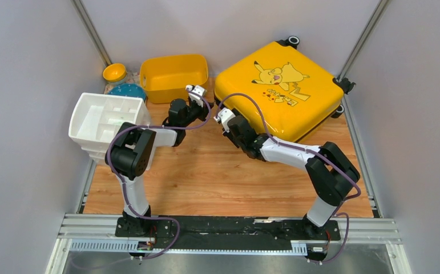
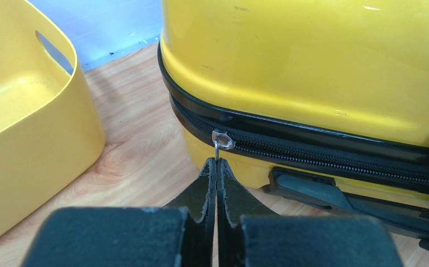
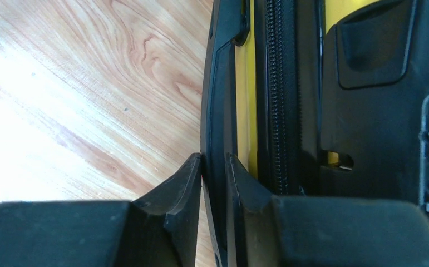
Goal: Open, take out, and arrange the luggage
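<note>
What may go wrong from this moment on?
The left gripper pinches only the tip of the thin zipper pull; it may slip out. The right gripper holds only the side handle, so the suitcase might slide or turn when the zipper is pulled. The tub stands close; the left gripper may bump it.

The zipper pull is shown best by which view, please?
Left wrist: the zipper pull is close and centred, pinched by the left gripper. Top view hides it behind that gripper; right wrist shows only zipper teeth.

Luggage [image 1: 280,108] interior hidden (lid shut).
</note>
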